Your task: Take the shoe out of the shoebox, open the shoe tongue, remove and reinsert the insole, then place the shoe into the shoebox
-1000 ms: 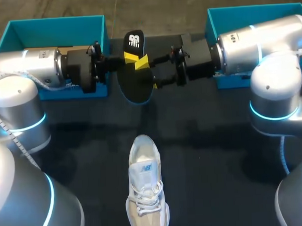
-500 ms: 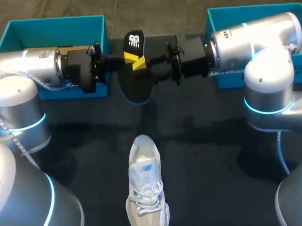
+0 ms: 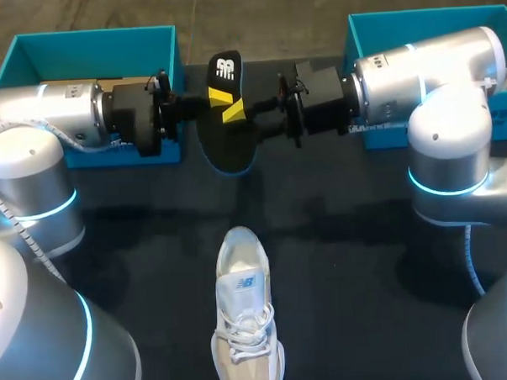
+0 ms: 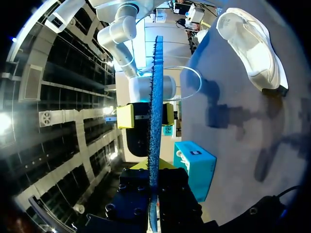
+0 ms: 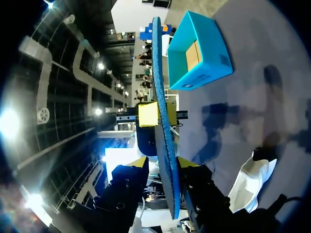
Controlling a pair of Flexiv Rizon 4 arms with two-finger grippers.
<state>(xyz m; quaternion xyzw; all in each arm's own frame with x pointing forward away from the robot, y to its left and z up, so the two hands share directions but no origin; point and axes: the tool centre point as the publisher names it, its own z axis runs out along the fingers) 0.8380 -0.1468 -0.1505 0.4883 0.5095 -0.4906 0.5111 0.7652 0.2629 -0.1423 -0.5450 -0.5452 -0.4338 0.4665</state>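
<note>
1. upper middle of the head view: black insole (image 3: 224,69), held off the dark tabletop (image 3: 340,237), lengthwise up and down the frame, white-marked end toward the top.
2. in from the left edge: left end effector (image 3: 220,95), clenched on the insole about midway along its length; in the left wrist view, insole (image 4: 155,77) seen edge-on, blue along the rim, pinched from both sides between the yellow tips.
3. in from the right edge: right end effector (image 3: 233,113), at the insole just below the left one; astride the insole in the right wrist view, closing but not yet clenched.
4. lower middle of the head view: white shoe (image 3: 245,325), upright on the tabletop, heel toward the top of the frame, laces toward the bottom, well apart from the insole.
5. upper left corner: left teal box (image 3: 95,35), open side up, brown cardboard inside, partly behind the left arm.
6. upper right corner: right teal box (image 3: 431,14), open side up, partly behind the right arm.
7. neither box holding the shoe.
</note>
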